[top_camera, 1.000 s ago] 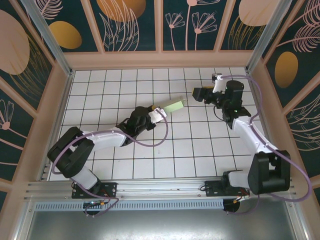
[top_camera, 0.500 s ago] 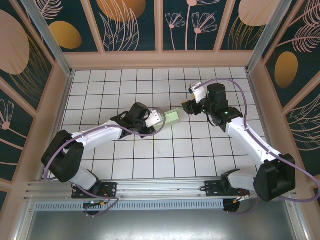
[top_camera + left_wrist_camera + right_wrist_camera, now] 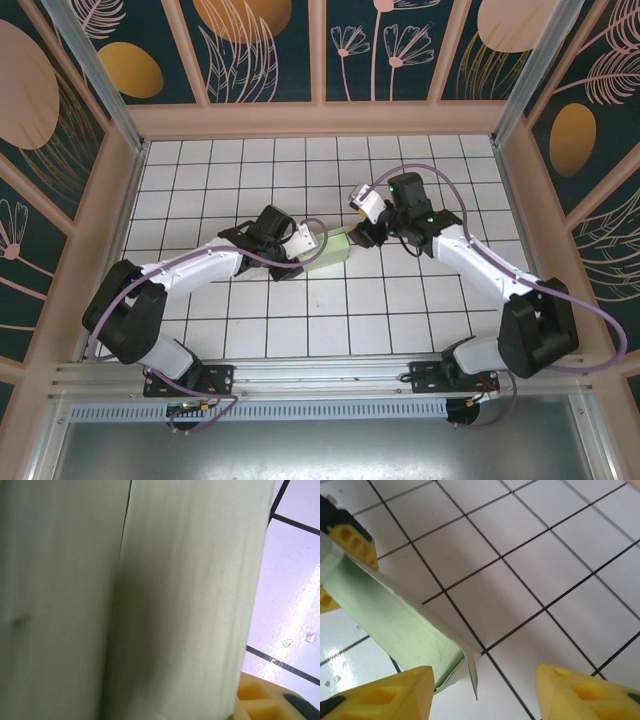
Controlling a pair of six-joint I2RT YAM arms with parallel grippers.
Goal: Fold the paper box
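Observation:
The paper box [image 3: 330, 248] is pale green card, folded into a narrow shape, lying low over the tiles in the middle of the floor. My left gripper [image 3: 305, 243] is shut on its left end; in the left wrist view the box [image 3: 150, 600] sits pressed close to the lens, with a yellow fingertip [image 3: 265, 702] at the bottom right. My right gripper [image 3: 362, 232] stands open at the box's right end. In the right wrist view the box [image 3: 400, 630] ends in a small loose flap [image 3: 471, 672] between my spread yellow fingers [image 3: 385, 695].
White tiled floor [image 3: 400, 300] with black grid lines runs all round the box. Wooden walls and metal frame posts close in the workspace. Purple cables loop from both arms over the floor.
The right arm has come toward the middle. The left gripper has carried the box down and slightly left toward the tiles, and the right gripper has closed in from the right to the box's end.

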